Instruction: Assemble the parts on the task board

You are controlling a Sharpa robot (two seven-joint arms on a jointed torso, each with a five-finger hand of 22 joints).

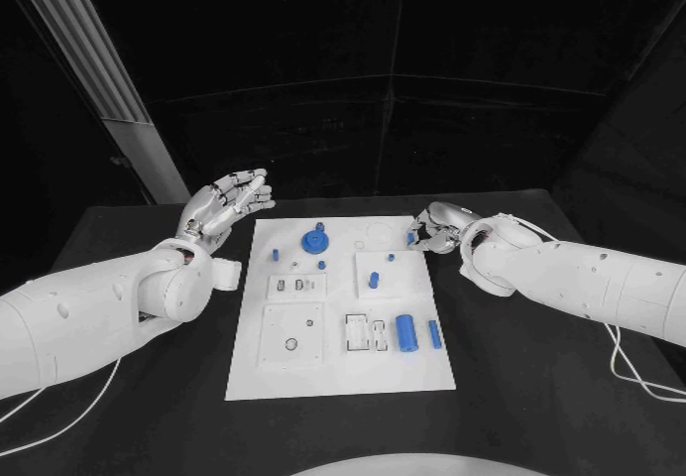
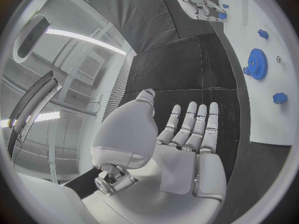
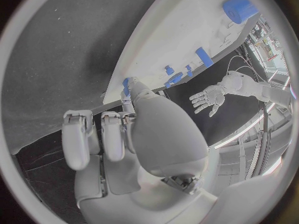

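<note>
The white task board point(image 1: 343, 382) lies in the middle of the black table. On it are a blue gear point(image 1: 314, 241), a short blue peg point(image 1: 373, 281), a blue cylinder point(image 1: 406, 331) and a blue bar point(image 1: 434, 334). My right hand point(image 1: 443, 230) hovers at the board's far right edge with its fingers curled, pinching a small blue part point(image 1: 410, 238) between thumb and finger; the same part point(image 3: 126, 86) sits at the fingertips right by the board's edge point(image 3: 168, 35). My left hand point(image 1: 226, 203) is raised beside the board's far left corner, fingers spread, holding nothing.
White blocks with slots and holes point(image 1: 293, 335) are fixed on the board's left and middle. Small blue pegs point(image 1: 276, 255) stand near the gear point(image 2: 256, 63). Black table surface point(image 1: 543, 397) surrounds the board. A cable point(image 1: 629, 367) trails under my right arm.
</note>
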